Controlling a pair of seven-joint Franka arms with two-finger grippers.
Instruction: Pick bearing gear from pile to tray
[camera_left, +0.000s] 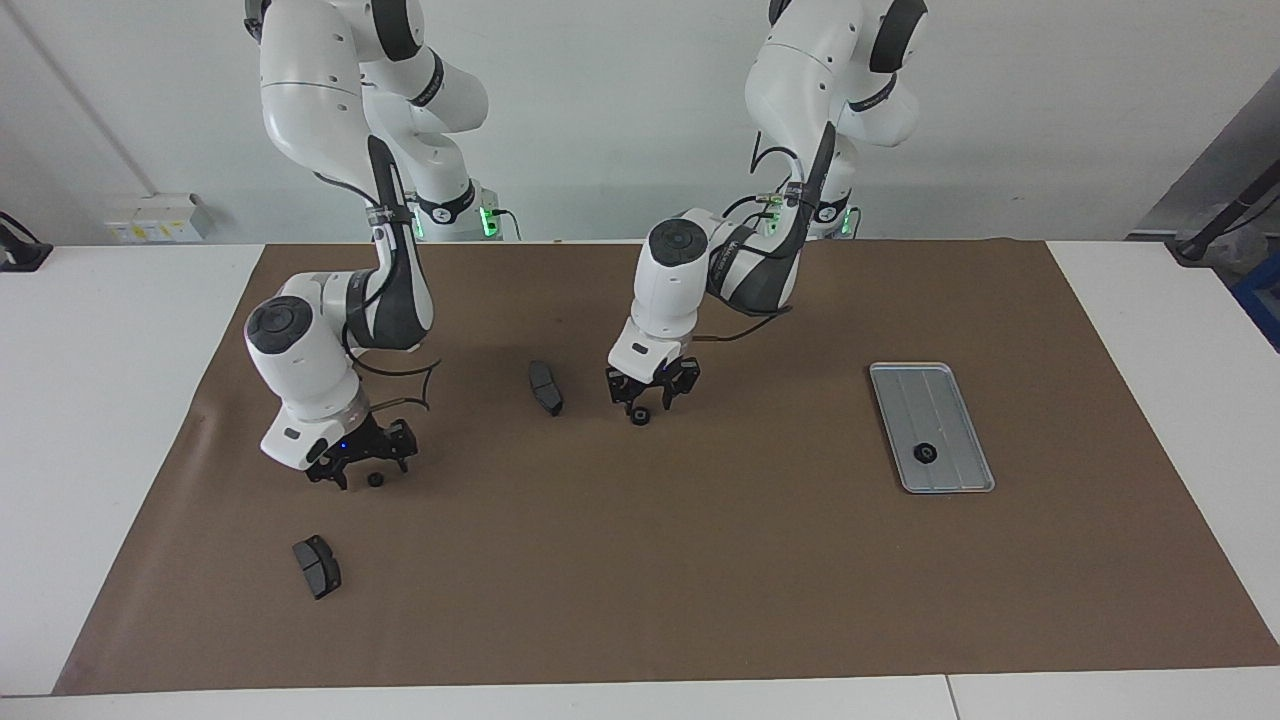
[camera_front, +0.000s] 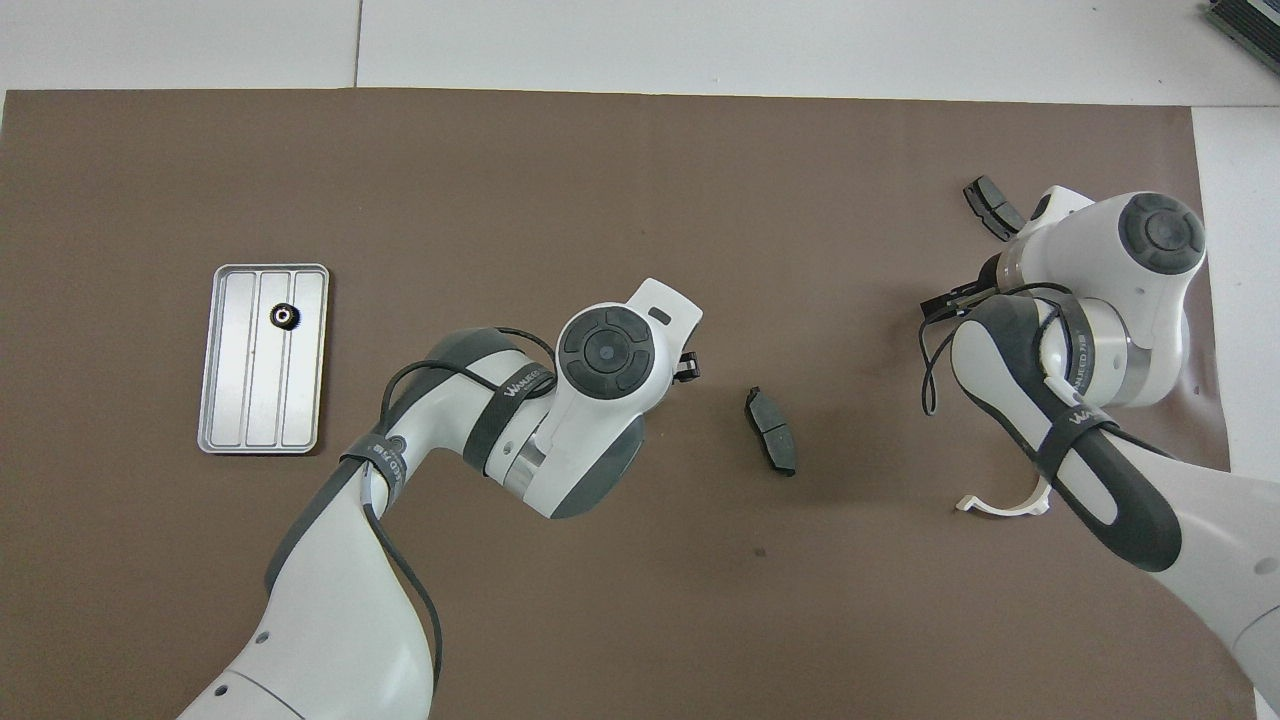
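L arm bent low, left gripper (camera_left: 651, 393) jaws apart over mat-centre gear (camera_left: 638, 416), R arm crouched, right gripper (camera_left: 362, 464) jaws apart round second gear (camera_left: 375, 480).

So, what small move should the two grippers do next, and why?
Probably each should lower onto its gear and close. The left gripper is just above a black gear mid-mat, and the right gripper is beside another gear toward the right arm's end. Neither holds anything yet, while the tray has only one gear.
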